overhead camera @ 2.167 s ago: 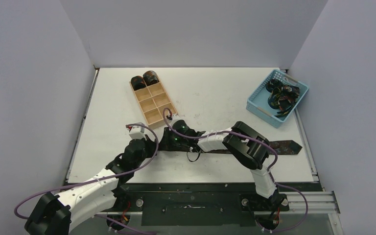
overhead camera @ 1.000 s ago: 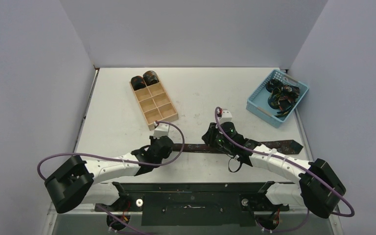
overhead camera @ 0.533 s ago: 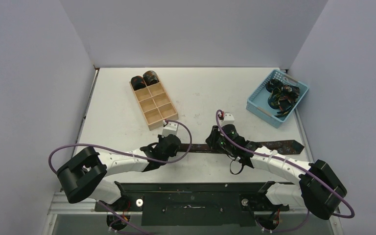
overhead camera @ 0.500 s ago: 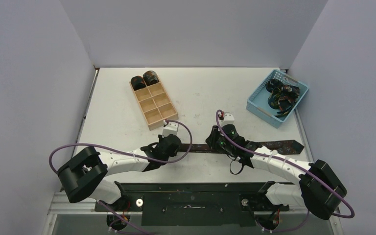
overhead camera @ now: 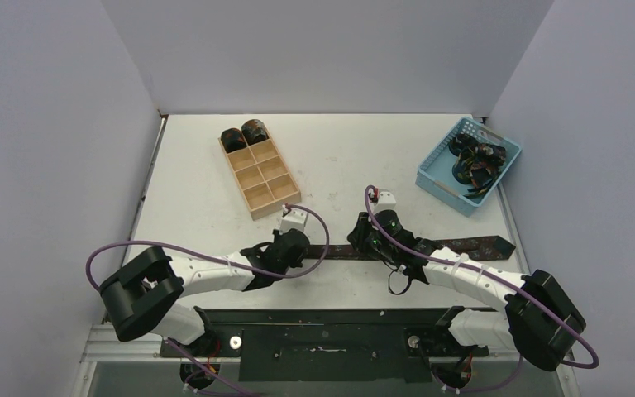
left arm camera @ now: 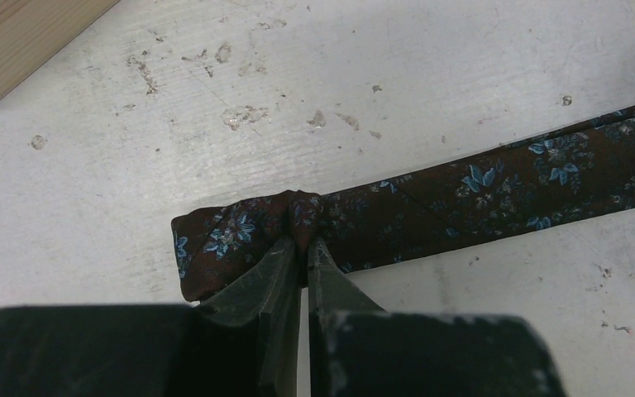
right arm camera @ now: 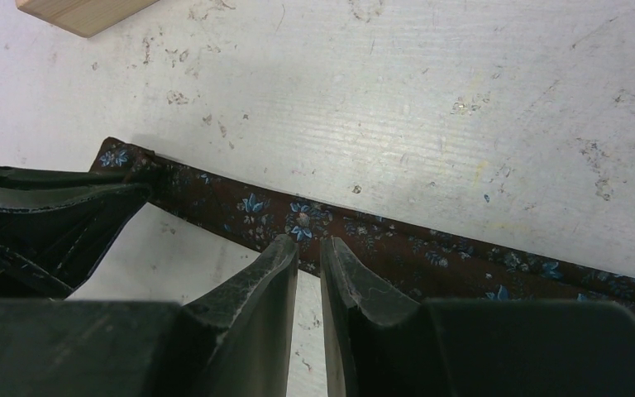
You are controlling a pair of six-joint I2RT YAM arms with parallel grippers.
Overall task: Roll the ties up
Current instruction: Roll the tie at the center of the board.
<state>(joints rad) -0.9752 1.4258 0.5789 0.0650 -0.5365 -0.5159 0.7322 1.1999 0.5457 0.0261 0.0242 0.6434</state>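
One dark floral tie (overhead camera: 463, 246) lies flat along the table's front, pointed wide end to the right. My left gripper (overhead camera: 302, 248) is shut on its narrow left end, which is folded over into a small bunch (left arm camera: 231, 240); the fingertips (left arm camera: 304, 244) pinch the fabric. My right gripper (overhead camera: 365, 240) hovers further right above the strip (right arm camera: 463, 256), jaws almost together (right arm camera: 308, 244), tips at the tie's near edge with no fabric bunched between them. Two rolled ties (overhead camera: 244, 136) sit in the tray's far compartments.
The tan wooden tray (overhead camera: 271, 192) stands left of centre behind the left gripper; its corner shows in the left wrist view (left arm camera: 25, 33). A light blue basket (overhead camera: 438, 169) at the far right holds several loose ties (overhead camera: 475, 161).
The left gripper has moved right along the table with the tie's narrow end. The right arm swung from beside the left gripper out to the right, then stayed put.
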